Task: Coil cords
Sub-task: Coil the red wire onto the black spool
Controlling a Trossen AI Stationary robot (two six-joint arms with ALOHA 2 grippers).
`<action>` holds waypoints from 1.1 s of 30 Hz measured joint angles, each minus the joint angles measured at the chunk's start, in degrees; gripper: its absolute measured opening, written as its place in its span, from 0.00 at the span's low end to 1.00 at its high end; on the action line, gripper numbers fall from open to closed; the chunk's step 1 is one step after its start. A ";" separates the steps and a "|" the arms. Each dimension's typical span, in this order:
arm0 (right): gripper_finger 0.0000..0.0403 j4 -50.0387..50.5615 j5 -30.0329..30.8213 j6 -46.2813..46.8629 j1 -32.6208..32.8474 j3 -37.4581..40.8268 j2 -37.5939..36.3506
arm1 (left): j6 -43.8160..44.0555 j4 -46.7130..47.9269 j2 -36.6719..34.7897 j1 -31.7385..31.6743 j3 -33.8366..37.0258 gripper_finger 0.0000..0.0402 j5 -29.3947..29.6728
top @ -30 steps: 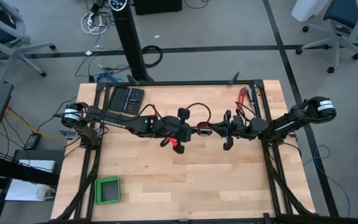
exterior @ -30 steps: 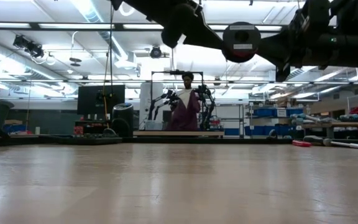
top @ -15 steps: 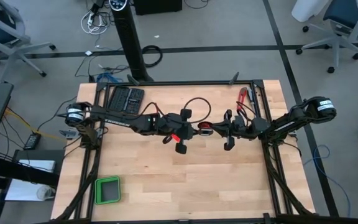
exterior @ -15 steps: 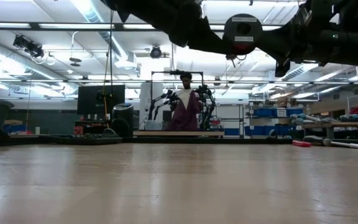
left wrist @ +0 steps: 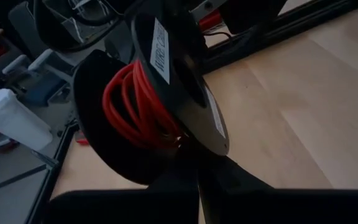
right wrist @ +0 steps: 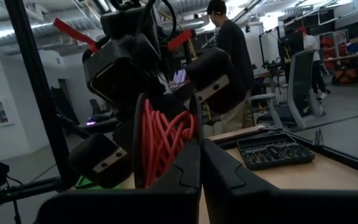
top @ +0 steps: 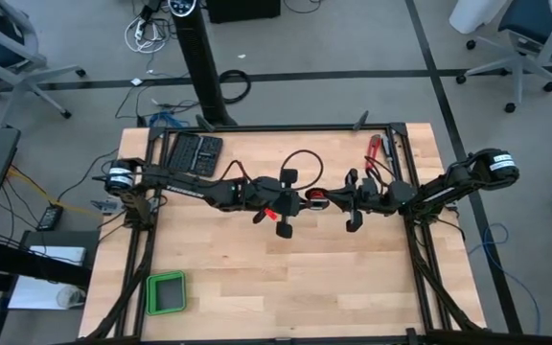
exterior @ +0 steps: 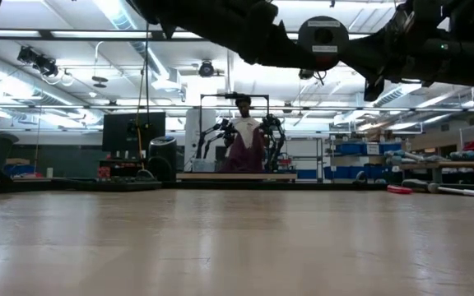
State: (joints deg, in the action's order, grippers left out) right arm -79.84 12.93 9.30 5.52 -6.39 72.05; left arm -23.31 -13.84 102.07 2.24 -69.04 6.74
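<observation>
A black spool (top: pixel 308 201) wound with thin red cord (left wrist: pixel 132 106) hangs high above the middle of the table between my two grippers. My left gripper (top: pixel 293 204) comes from the table's left and my right gripper (top: pixel 322 201) from the right; both are shut at the spool. In the low view the spool's round labelled flange (exterior: pixel 323 34) shows near the top, far above the tabletop. The right wrist view sees the spool edge-on, with the red windings (right wrist: pixel 166 137) between its two flanges. My left gripper pinches the red cord at the spool between its two fingers, coming level from the table's left. The spool stands beyond the fingertips, lifted clear of the table. My right gripper pinches the rim of one flange (right wrist: pixel 197 140) between its two fingers, coming level from the table's right. The spool stands on edge in front of it, clear of the table.
A black tool case (top: pixel 195 151) lies at the far left, a red-handled tool (top: pixel 374 149) at the far right, and a green box (top: pixel 166 292) at the near left. A black cable loops over the arms (top: pixel 300 158). A person (exterior: pixel 245 136) stands in the room behind.
The spool has risen a little between the two grippers. My left gripper has shifted slightly toward the table's right edge. Both grippers have stayed shut at the spool.
</observation>
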 joint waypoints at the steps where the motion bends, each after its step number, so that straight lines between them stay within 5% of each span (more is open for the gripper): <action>1: 0.00 0.20 -0.06 0.00 0.00 -0.01 0.00 | 0.06 0.09 0.02 0.00 0.00 0.00 0.00; 16: 0.01 0.71 -0.62 -0.04 0.00 -0.02 0.00 | 5.59 1.69 0.00 -0.02 0.00 0.21 -2.20; 33: 0.01 0.64 -0.55 -0.04 0.00 -0.02 0.00 | 10.02 11.55 -0.03 0.87 -0.02 0.22 -2.75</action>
State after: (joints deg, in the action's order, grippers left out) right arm -79.20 12.38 9.26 5.52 -6.42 72.05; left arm -13.29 -2.29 102.04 3.11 -69.06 3.99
